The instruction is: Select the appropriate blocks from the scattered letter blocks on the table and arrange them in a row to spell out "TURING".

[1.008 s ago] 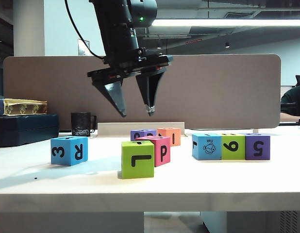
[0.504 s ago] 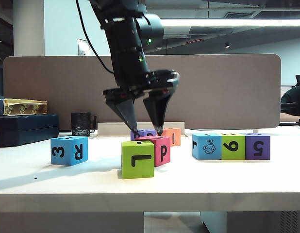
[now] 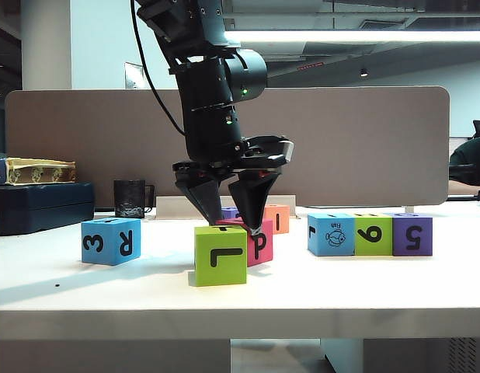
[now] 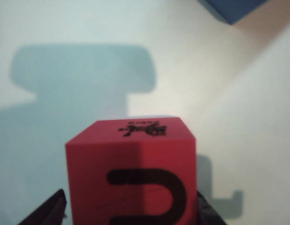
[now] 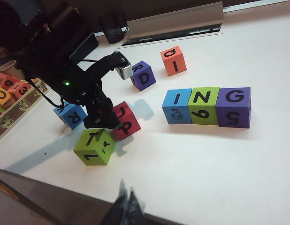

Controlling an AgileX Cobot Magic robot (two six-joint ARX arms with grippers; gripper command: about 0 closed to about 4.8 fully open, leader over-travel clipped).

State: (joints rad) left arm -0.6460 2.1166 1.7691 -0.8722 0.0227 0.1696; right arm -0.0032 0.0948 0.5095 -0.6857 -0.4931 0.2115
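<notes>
Over the middle of the white desk (image 3: pixel 364 284) my left pincer (image 3: pixel 230 221) hangs with its jaws spread, one finger on either side of the magenta block (image 4: pixel 135 176). From the left wrist camera that block fills the gap between my dark fingertips (image 4: pixel 46 213), a black U on its upper face and a small drawing on the side beyond; I cannot tell whether the pads touch it. In the exterior view the magenta block (image 3: pixel 259 242) shows a P on its front and sits just behind the lime green block (image 3: pixel 220 255), which carries a T on top in the right wrist view. A blue block with R and 3 (image 3: pixel 110 241) sits apart at the left. A purple block with D (image 5: pixel 143 75) and an orange block with I on its front (image 3: pixel 276 218) lie further back. To the right, three blocks stand touching in a row: blue I (image 5: pixel 177 106), green N (image 5: pixel 203 105), purple G (image 5: pixel 233 107). My right pincer (image 5: pixel 125 206) hangs near the desk's front edge, its fingers pressed together, holding nothing.
</notes>
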